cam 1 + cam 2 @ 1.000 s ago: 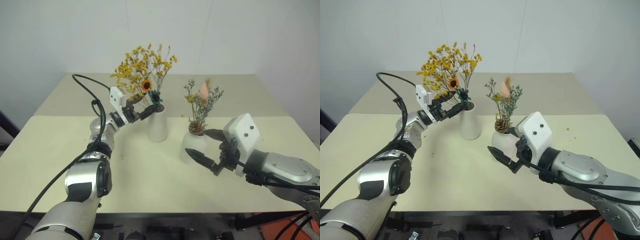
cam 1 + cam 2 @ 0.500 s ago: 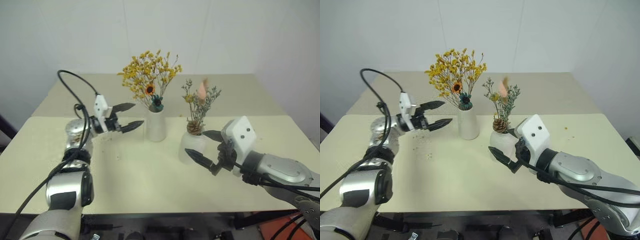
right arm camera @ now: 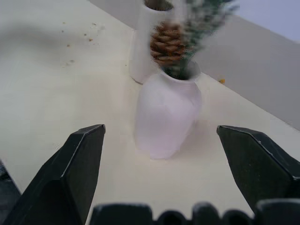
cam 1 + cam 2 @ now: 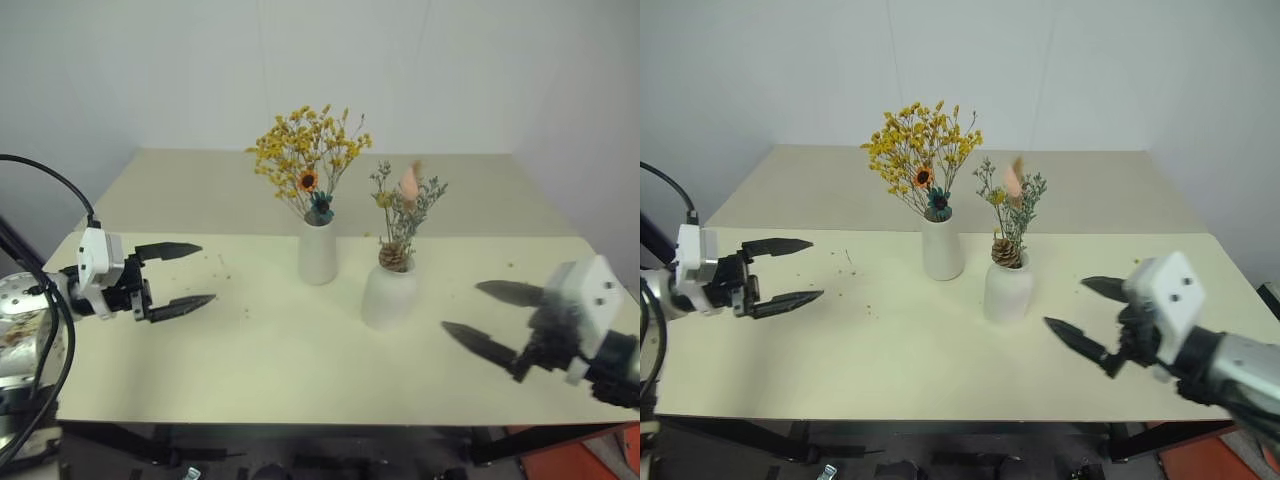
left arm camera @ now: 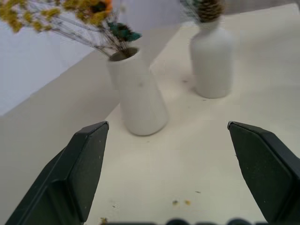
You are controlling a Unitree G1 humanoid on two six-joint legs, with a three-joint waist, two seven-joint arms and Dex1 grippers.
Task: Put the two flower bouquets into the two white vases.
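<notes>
Two white vases stand near the middle of the pale worktop (image 4: 300, 370), each with a bouquet in it. Tall vase (image 4: 318, 252): matte white, straight-sided, wide mouth, upright, set toward the far edge. It holds the bushy bouquet (image 4: 307, 166) of tiny yellow blossoms on thin stems, with one orange flower with a dark centre and a dark teal bloom at the vase mouth. Squat vase (image 4: 389, 295): matte white, rounded body, narrow neck, upright, just beside the tall one, nearer the front edge and toward the right edge. It holds the smaller bouquet (image 4: 404, 212): grey-green sprigs, a yellow ball, a pink plume on top, and a brown cone sitting at the neck. The two vases are close but apart.

No writing or labels readable on either vase.

Small yellow crumbs (image 4: 855, 270) lie scattered on the worktop left of the tall vase.

Left tool (image 4: 185, 274): over the left edge, fingers spread wide, holding nothing, well apart from the vases. Right tool (image 4: 495, 318): over the front right corner, fingers spread wide, empty, touching nothing.
</notes>
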